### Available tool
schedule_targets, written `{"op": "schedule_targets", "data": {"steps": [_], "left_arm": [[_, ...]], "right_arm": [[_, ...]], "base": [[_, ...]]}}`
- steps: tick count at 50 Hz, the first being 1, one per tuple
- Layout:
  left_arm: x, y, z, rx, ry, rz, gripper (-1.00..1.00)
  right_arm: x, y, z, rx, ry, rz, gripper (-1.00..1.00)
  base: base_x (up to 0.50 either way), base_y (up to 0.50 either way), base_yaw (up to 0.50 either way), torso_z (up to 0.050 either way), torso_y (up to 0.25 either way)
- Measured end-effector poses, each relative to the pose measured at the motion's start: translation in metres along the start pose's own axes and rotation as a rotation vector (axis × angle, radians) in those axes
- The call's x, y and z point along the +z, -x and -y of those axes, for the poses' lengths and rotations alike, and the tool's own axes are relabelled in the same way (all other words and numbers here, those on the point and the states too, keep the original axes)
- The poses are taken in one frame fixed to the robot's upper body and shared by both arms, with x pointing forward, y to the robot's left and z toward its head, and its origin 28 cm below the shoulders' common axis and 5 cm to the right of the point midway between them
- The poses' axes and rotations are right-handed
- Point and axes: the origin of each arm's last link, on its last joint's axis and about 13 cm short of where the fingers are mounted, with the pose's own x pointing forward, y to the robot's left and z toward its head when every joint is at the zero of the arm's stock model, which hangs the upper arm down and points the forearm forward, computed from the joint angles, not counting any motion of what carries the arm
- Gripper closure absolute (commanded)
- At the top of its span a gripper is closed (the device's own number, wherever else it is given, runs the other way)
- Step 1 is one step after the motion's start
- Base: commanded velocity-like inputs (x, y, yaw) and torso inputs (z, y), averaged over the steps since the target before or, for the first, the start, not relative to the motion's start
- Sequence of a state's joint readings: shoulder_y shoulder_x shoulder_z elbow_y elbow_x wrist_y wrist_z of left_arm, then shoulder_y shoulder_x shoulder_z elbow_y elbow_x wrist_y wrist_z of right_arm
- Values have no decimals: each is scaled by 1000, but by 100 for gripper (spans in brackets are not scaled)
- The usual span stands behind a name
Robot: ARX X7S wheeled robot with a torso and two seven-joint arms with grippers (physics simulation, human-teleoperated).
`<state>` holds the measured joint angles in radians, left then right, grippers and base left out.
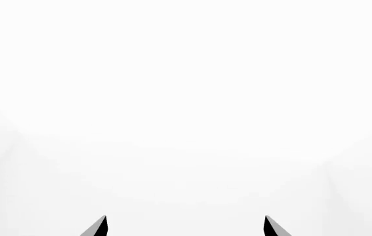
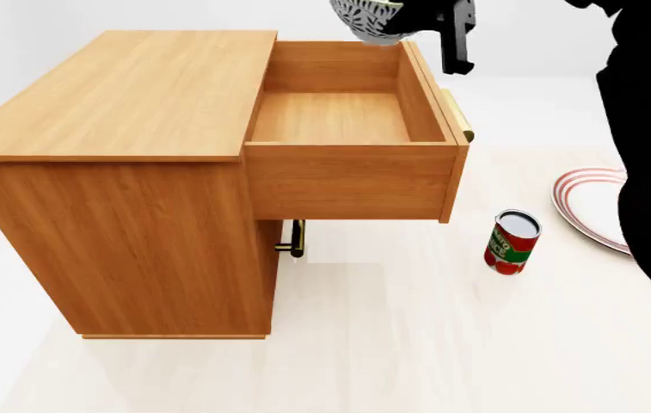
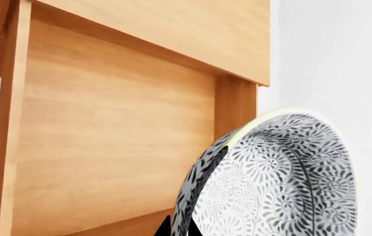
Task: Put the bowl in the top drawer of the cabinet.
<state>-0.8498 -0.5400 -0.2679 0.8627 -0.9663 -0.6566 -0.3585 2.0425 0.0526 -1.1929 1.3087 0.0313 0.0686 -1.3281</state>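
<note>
Above the far end of the open top drawer (image 2: 342,116), my right claw (image 2: 423,17) is clamped on the bowl (image 2: 369,19); left claw's (image 1: 186,227) fingers sit apart.

bowl (image 2: 371,21) cut off by top edge, plate (image 2: 589,202) partly behind arm, right tool's grip perhaps hidden

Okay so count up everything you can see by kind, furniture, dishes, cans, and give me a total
Furniture: 1, the cabinet, its top drawer pulled open.
Dishes: 2, the bowl held at the right hand, and a red-ringed plate on the table.
Cans: 1, a red can.
Total: 4.
</note>
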Motion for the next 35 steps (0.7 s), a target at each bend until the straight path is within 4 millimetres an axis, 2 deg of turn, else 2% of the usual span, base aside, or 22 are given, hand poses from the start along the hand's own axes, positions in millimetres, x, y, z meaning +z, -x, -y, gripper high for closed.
{"op": "schedule_targets", "data": {"steps": [14,35], "left_arm": [[0,-1,0,7,-10,48,-100],[0,-1,0,5,-34,84,-100]], "right_arm": [[6,-23,-5,35,4,9,100],[9,-31,-7,-15,19,-18,100]], "base": [[0,0,0,0,1],[0,0,0,0,0]]}}
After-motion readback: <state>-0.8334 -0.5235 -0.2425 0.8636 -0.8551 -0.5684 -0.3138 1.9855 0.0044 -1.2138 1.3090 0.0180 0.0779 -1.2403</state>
